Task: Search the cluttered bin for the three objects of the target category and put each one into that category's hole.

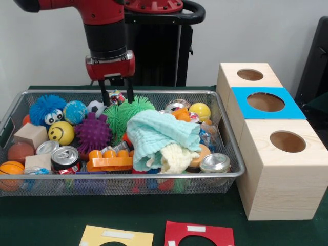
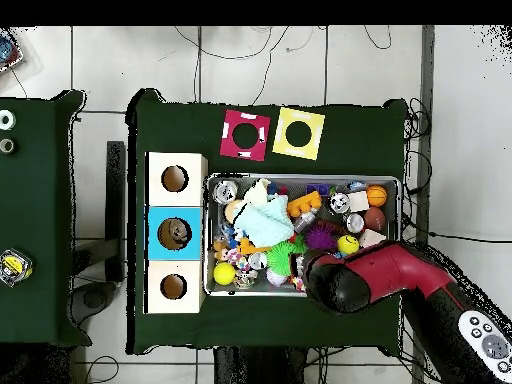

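The bin (image 1: 66, 92) is a silver wire-mesh basket full of mixed objects: a green spiky ball (image 1: 125, 110), a purple spiky ball (image 1: 93, 132), a blue fuzzy ball with eyes (image 1: 47, 107), a yellow smiley ball (image 1: 61, 132), a mint cloth (image 1: 161, 134), a soda can (image 1: 65, 158) and orange toy bricks (image 1: 109, 162). My gripper (image 1: 117, 100) is open at the bin's far side. Its fingertips hang just above a small patterned ball (image 1: 117, 96) beside the green spiky ball. In the overhead view the arm (image 2: 345, 280) hides the gripper over the bin (image 2: 300, 178).
Three wooden boxes with round holes stand beside the bin; the middle one (image 1: 266, 102) carries a blue card, and it also shows in the overhead view (image 2: 175, 233). A yellow card (image 1: 117, 237) and a red card (image 1: 199, 234) lie on the green table in front.
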Tool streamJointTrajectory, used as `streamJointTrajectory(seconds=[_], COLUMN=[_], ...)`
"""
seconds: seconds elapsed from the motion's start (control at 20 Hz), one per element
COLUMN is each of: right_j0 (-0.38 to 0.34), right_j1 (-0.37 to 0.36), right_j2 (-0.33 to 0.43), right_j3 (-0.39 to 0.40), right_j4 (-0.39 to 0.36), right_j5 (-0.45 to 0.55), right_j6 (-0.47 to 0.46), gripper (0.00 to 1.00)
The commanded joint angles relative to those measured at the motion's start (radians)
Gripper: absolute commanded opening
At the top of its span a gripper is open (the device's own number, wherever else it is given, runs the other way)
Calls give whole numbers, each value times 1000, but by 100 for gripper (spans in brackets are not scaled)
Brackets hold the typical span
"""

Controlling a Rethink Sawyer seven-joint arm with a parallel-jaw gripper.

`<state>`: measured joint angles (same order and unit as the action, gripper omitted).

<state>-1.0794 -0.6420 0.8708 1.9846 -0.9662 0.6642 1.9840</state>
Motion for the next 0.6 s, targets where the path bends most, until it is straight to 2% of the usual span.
streamJointTrajectory(seconds=[0.05,0.6], right_j0=[10,-13], right_j1=[32,55], right_j2=[-64,-88], right_j3=[-75,-66], right_j4=[-83,-135], right_j5=[-51,-86], right_j6=[-136,-177], gripper=[100,100])
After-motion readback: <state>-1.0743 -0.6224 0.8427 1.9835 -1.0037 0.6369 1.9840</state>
